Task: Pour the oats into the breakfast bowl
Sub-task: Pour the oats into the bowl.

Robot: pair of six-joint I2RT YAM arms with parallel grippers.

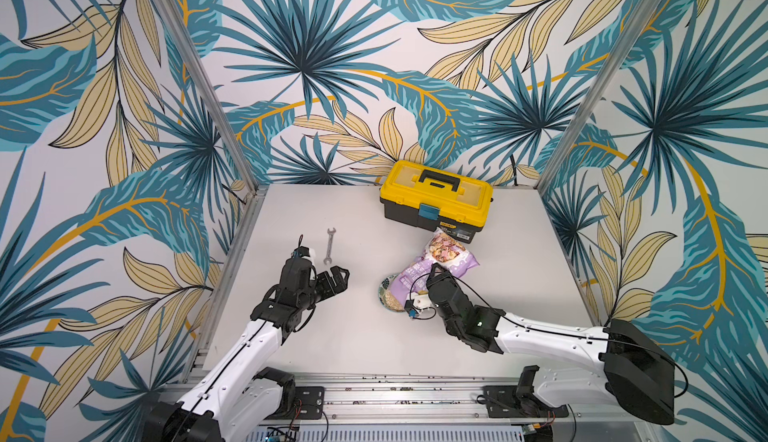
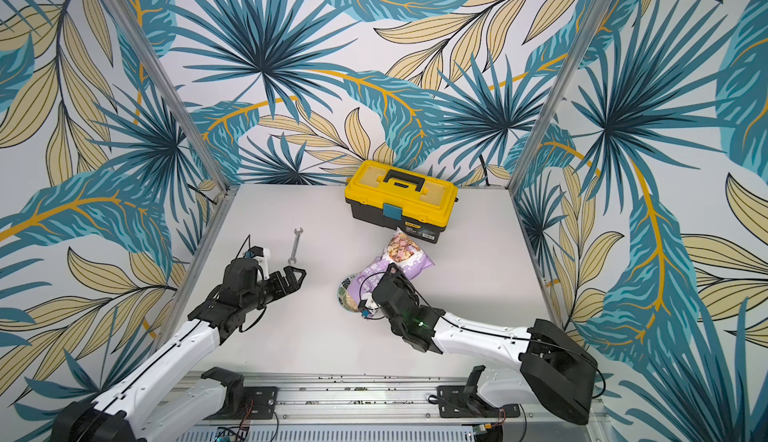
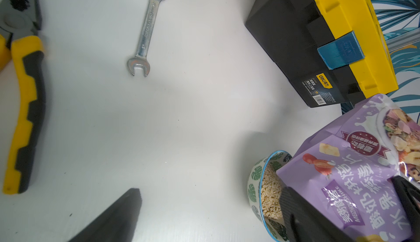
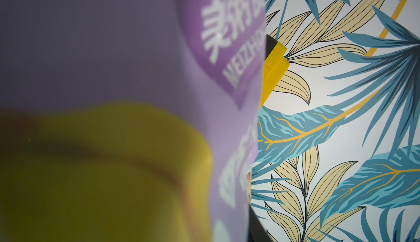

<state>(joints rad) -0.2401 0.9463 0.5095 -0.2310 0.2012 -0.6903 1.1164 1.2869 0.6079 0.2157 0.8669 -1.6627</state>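
Pouch tilted mouth-down over bowl, clamped between right gripper fingers; oats inside bowl; left gripper fingers wide apart, empty.

The toolbox stands at the rear of the table, right of centre. The wrench lies to its left and nearer the front, between the toolbox and the pliers. The pouch is just in front of the toolbox and tilted, its lower end over the bowl. The oats lie in the bowl. My right gripper grips the pouch from the front. My left gripper sits just in front of the wrench, left of the bowl and apart from it.
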